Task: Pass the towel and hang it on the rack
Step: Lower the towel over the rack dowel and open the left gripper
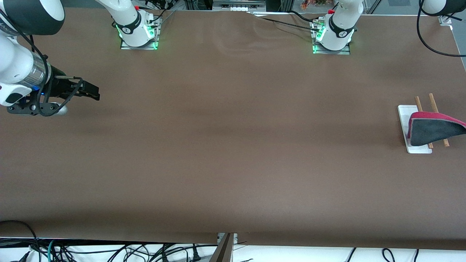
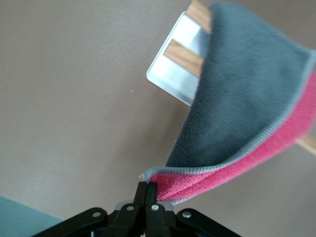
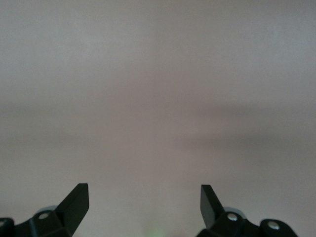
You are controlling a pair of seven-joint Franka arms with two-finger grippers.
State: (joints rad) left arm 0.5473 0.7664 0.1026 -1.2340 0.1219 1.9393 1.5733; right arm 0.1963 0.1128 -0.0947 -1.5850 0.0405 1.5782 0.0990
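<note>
The small white-based rack with two thin light-brown wooden rods (image 1: 417,128) stood on the brown counter (image 1: 233,145) at the left arm's end; the soft pink-red and dark grey towel (image 1: 433,130) lay draped across both rods, above the base; the left pincer (image 2: 147,189) was clamped on one corner of the towel, beside the rack; the right pincer (image 1: 95,93), fingers spread wide, hung over the bare counter at the right arm's end, well apart from the rack.

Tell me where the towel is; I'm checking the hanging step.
The towel drapes over the rack at the left arm's end of the table, one corner pinched in the left claw.
</note>
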